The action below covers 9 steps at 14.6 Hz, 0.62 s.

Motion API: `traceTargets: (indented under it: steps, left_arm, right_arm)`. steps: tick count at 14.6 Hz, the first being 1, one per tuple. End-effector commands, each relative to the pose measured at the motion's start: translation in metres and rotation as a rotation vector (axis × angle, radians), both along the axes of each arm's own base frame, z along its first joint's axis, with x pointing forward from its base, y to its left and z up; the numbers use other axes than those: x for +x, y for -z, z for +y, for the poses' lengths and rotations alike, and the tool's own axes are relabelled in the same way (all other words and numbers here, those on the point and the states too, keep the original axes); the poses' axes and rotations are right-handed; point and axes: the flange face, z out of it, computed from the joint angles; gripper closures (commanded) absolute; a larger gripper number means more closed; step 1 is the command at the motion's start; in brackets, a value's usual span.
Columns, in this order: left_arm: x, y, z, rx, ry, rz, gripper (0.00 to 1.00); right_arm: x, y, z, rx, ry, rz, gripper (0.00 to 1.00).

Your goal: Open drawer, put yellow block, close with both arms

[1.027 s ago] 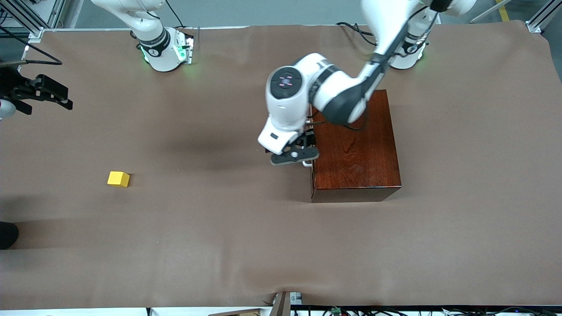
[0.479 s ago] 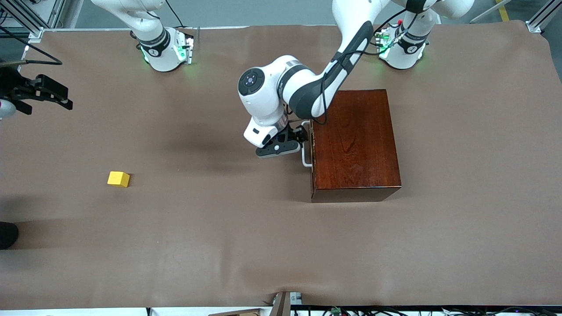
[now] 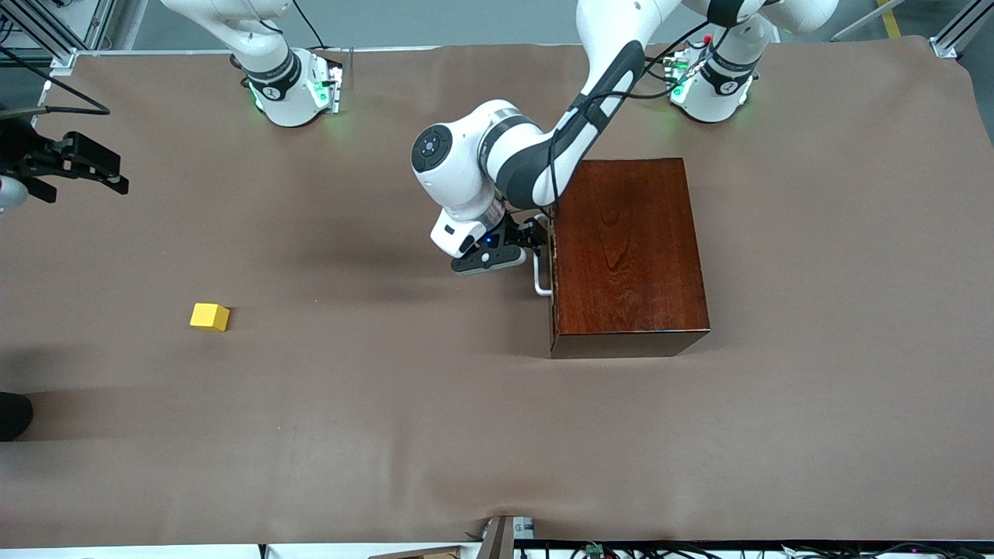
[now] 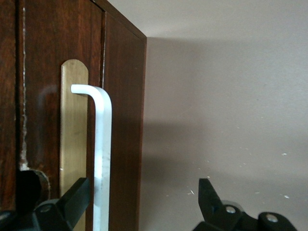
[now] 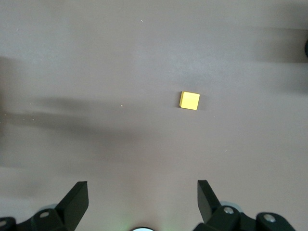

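The left arm's black two-finger gripper (image 3: 522, 247) was low in front of the closed drawer with the dark reddish-brown front (image 4: 53, 57) in the glossy mahogany-coloured rectangular wooden box (image 3: 625, 252). Its fingers (image 4: 72, 199) stood wide apart, straddling the white U-shaped bar handle (image 4: 98, 144), one finger just beside the bar on the brass backplate (image 4: 72, 125) side, the other out over the brown table cover (image 3: 388, 427); contact with the bar could not be told, nothing gripped. The right arm's black gripper (image 3: 85, 167) waited up over the right arm's end of the table, fingers (image 5: 74, 199) spread fully, holding nothing, looking down at the small bright yellow cube (image 5: 189, 100). That yellow block (image 3: 210, 317) lay on the cover toward the right arm's end, well apart from the box and nearer the front camera than the handle. Both white arm bases (image 3: 291, 89) glowed green along the table's edge. No readable labels or writing.
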Motion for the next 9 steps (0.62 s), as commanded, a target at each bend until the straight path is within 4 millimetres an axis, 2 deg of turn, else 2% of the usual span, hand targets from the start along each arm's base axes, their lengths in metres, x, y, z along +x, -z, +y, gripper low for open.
traceTargets:
  steps: [1,3,5,9]
  left_arm:
    - [-0.002,0.004,0.000,0.044,0.022,-0.016,0.00]
    - [-0.003,0.005,-0.001,0.042,0.022,-0.014,0.00]
    - [-0.003,0.015,-0.004,0.037,0.009,-0.008,0.00]
    - [-0.003,0.015,-0.010,-0.004,-0.004,-0.025,0.00]
  right_arm:
    - [0.000,-0.001,-0.002,0.005,0.016,0.005,0.00]
    - [0.000,-0.001,-0.004,0.005,0.020,0.005,0.00]
    - [0.000,-0.001,-0.005,0.005,0.022,0.007,0.00]
    - [0.000,-0.001,-0.005,0.005,0.022,0.007,0.00]
